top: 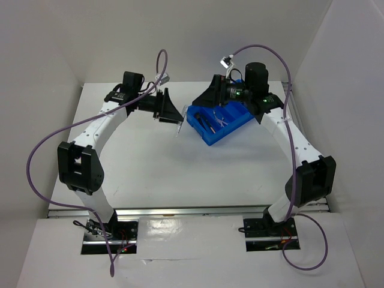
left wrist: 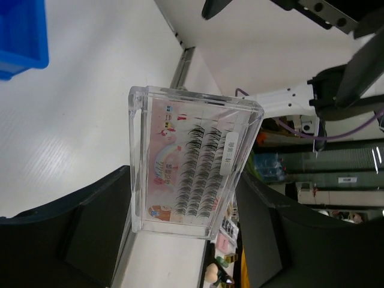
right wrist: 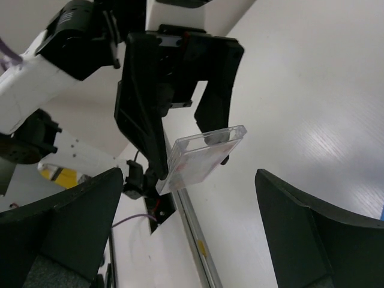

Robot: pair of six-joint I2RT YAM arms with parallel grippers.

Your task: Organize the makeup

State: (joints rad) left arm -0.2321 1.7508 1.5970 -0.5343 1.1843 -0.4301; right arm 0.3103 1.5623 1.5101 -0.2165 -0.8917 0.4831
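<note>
Left wrist view shows me the clear plastic case with a pink, red-printed lash card [left wrist: 192,162] clenched in my left tool [top: 173,115], raised over the white bench [top: 180,174], just left of the blue divided tray [top: 207,138]. My right tool [top: 209,95] hangs released, fingers spread, facing it.

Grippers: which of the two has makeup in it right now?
The left gripper: it is shut on the clear lash case. The right gripper is open and empty, by the blue tray.
</note>
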